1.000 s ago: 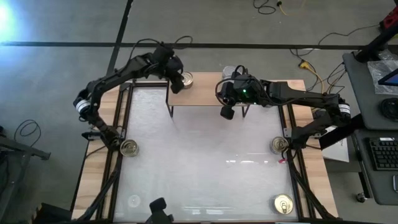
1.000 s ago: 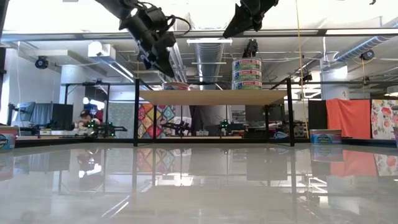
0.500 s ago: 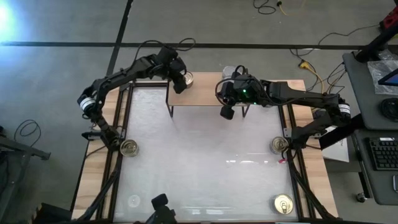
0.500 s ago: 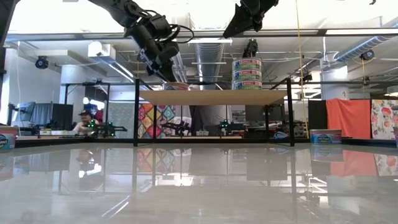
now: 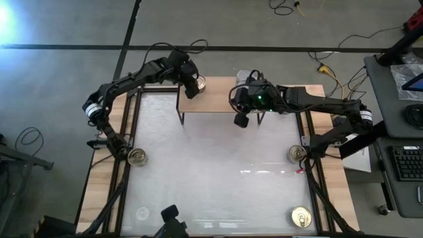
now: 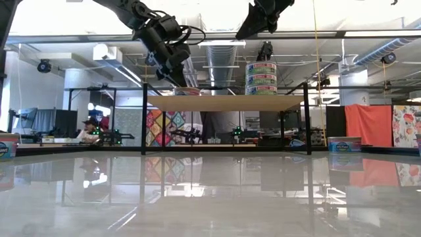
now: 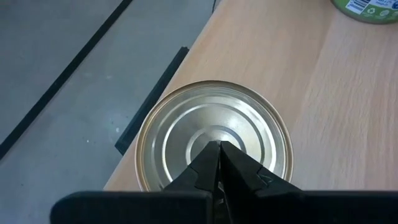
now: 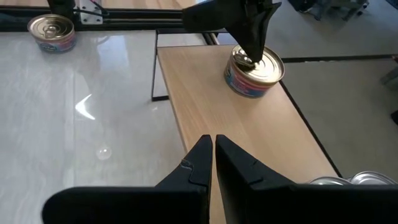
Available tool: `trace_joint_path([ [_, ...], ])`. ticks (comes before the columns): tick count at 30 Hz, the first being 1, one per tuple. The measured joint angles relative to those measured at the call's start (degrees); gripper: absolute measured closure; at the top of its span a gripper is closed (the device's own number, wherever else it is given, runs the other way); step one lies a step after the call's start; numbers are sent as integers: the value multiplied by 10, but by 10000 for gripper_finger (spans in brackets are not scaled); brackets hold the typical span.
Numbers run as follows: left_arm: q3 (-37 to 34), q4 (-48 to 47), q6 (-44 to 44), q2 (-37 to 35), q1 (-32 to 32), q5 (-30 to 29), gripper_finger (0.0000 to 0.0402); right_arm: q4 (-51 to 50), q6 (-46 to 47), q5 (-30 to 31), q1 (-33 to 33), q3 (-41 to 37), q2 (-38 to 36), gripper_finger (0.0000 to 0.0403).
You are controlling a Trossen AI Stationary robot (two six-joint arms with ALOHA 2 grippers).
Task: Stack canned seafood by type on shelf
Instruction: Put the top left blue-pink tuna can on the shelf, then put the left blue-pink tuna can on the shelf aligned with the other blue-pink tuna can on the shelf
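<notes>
High view puts the left gripper [image 5: 192, 88] at the shelf's [image 5: 218, 101] left end, fingers pinched together, tips over a gold-lidded tin [image 5: 197, 84] that the arm half hides. Left wrist view shows those tips [image 7: 219, 155] over the lid's centre [image 7: 186, 124]; whether they touch it cannot be told, and the tin's lower edge is cut off by the gripper body. A green-labelled tin [image 7: 367, 7] is clipped at the frame corner. The right gripper [image 5: 242, 119], also closed with nothing in it, hangs at the shelf's front edge; its arm covers most of the silver-lidded stack [image 5: 243, 77], which the low view shows as three tins [image 6: 261, 78] on the board. Loose tins sit on the table: one near the left edge [image 5: 137, 157], two near the right [image 5: 297, 154] [image 5: 301, 216]. Labels are too small to read.
</notes>
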Motion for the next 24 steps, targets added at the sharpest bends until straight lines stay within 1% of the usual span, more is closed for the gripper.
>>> trace_joint_path([
  [4, 2, -3, 6, -8, 0, 0, 401, 0, -1, 0, 1, 0, 0, 390],
  [8, 19, -10, 23, -25, -8, 1, 401, 0, -3, 0, 1, 0, -1, 390],
  [10, 25, -16, 28, -41, -17, 25, 401, 0, -4, 0, 1, 0, -1, 390],
  [14, 19, -37, 33, -89, -54, 102, 401, -3, -4, 0, 2, 0, -2, 390],
  [16, 7, -62, 39, -115, -86, 125, 401, -3, -8, 0, 4, 0, -2, 390],
  [19, -35, -75, 34, -155, -153, 130, 401, -3, -15, -1, 13, 0, -2, 390],
  [22, -96, -75, -6, -203, -232, 124, 401, -4, -17, -5, 31, 0, -2, 390],
  [24, -142, -79, -53, -237, -286, 102, 401, -4, -17, -5, 49, 0, -2, 390],
])
